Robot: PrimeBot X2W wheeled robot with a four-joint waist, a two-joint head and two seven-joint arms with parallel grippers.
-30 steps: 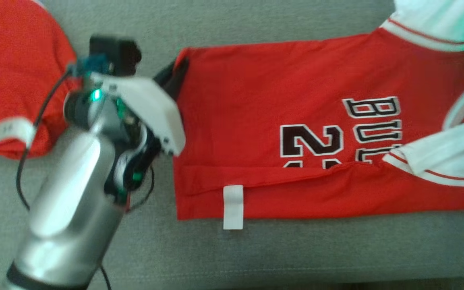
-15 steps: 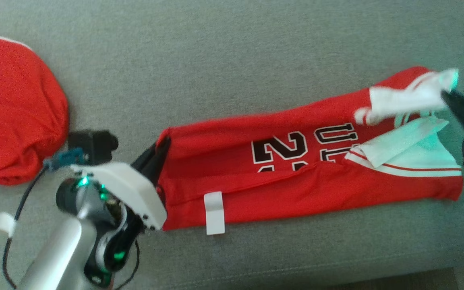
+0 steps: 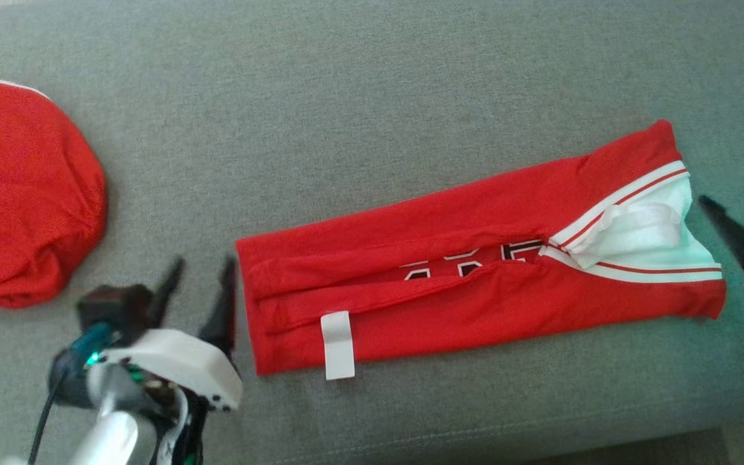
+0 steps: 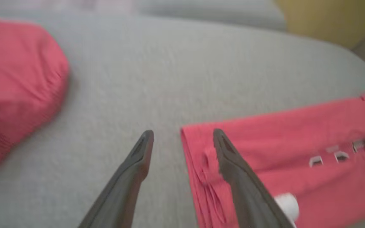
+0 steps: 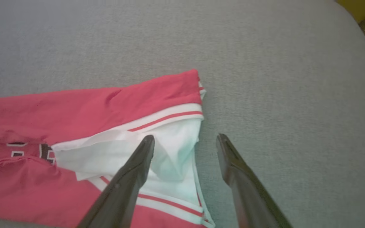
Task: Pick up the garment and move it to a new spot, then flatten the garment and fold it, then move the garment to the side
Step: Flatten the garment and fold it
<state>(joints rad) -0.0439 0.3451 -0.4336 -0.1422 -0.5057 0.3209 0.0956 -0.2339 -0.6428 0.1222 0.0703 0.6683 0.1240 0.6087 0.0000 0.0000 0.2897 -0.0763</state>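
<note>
One folded garment [image 3: 475, 303], btwn L gripper [image 3: 204, 265] & R gripper [image 3: 727, 195], both splayed

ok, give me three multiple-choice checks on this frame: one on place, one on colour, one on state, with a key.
1. Where does the loose red heap lie relative to the folded jersey?
A) on top of it
B) to the robot's left, apart from it
C) to the robot's right of it

2. What colour is the tag on the jersey's near edge?
A) white
B) black
C) yellow

3. How do the left gripper and right gripper stand?
A) both shut on the jersey
B) left shut, right open
C) both open, holding nothing

Key:
1 B, bare grey cushion shows between the two.
2 A, it stands out white against the red cloth.
3 C, each gripper's jaws stand apart, one at each end of the jersey.
</note>
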